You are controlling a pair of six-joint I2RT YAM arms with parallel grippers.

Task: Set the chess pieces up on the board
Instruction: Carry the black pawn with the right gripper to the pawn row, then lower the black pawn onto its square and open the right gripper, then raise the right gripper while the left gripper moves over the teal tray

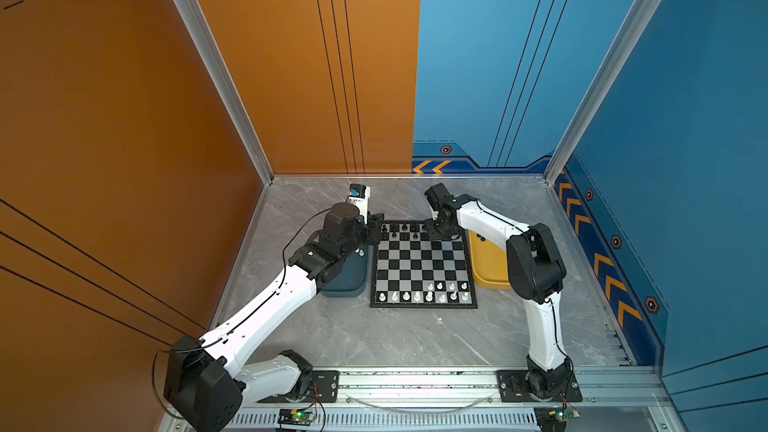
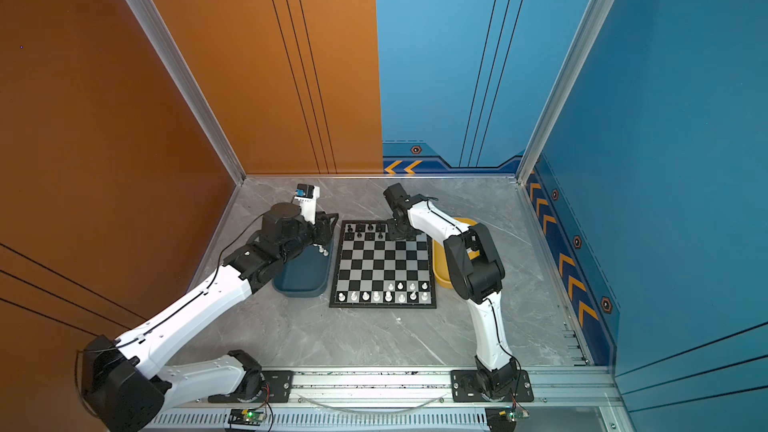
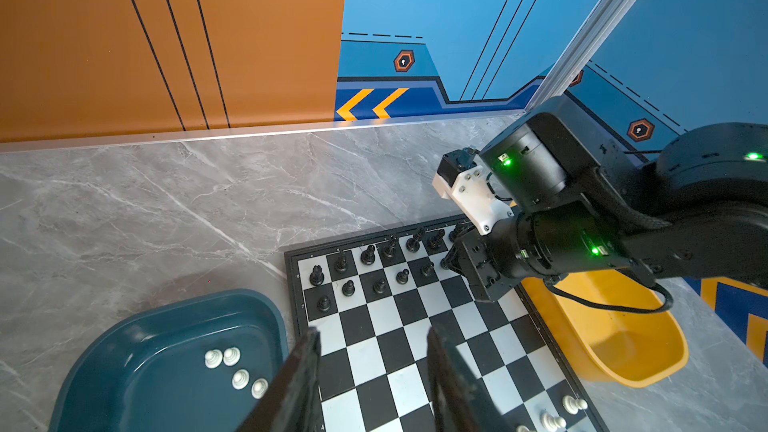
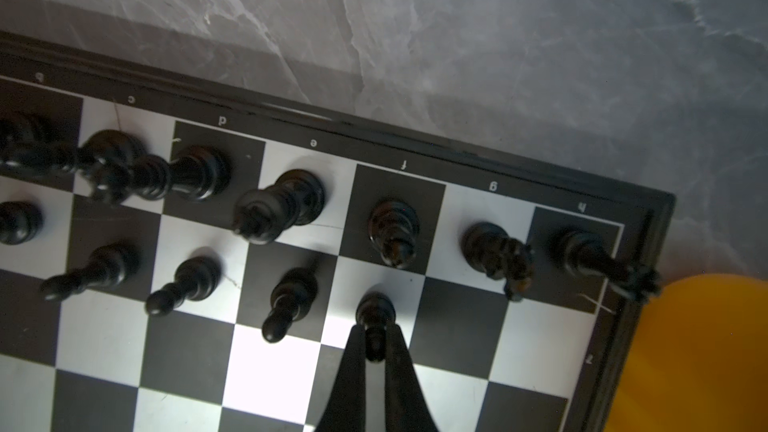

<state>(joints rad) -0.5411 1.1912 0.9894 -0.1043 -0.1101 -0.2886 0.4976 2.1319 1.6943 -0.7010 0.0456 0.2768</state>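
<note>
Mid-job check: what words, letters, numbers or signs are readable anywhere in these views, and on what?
On the board border, right wrist view, seen upside down:
"b"
"c"
"d"
"e"
"f"
"g"
"h"
Rank digits on the board's side border: too small or blurred to be sure.
Blue label on the left wrist camera: too small to read.
Walls: yellow chevrons and hexagon badges, no words.
</note>
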